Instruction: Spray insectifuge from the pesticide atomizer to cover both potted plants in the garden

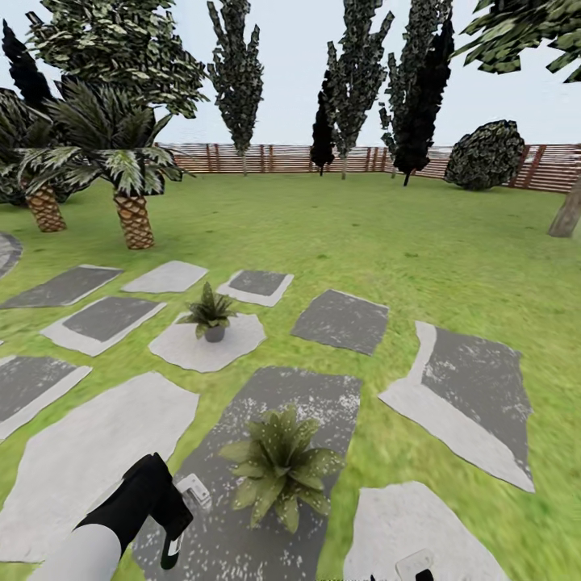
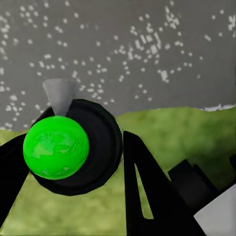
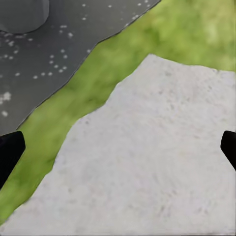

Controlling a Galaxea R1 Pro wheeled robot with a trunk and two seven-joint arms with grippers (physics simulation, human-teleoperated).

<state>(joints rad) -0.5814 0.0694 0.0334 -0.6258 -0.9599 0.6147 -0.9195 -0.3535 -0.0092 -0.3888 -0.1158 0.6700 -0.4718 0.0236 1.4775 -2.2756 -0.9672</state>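
Left gripper [image 1: 179, 516] pinches atomizer [image 1: 173, 542], long axis upright, trigger head [image 1: 194, 489] toward near plant [image 1: 280, 466] just beside. Far plant [image 1: 211, 311] sits beyond on pale stone [image 1: 181, 349]; open lawn [image 1: 420, 242] rightward. Right fingers [image 3: 10, 152] spread.

Green lawn [image 1: 420, 242] surrounds the stepping stones [image 1: 343, 321], some dark grey flecked with white, others pale; beyond the lawn, a brown slatted fence [image 1: 274, 158]; two potted plants [image 1: 278, 466] show green pointed leaves, the farther one in a grey pot [image 1: 214, 332]; beside the nearer plant, the dark atomizer [image 1: 181, 516] carries a green head.
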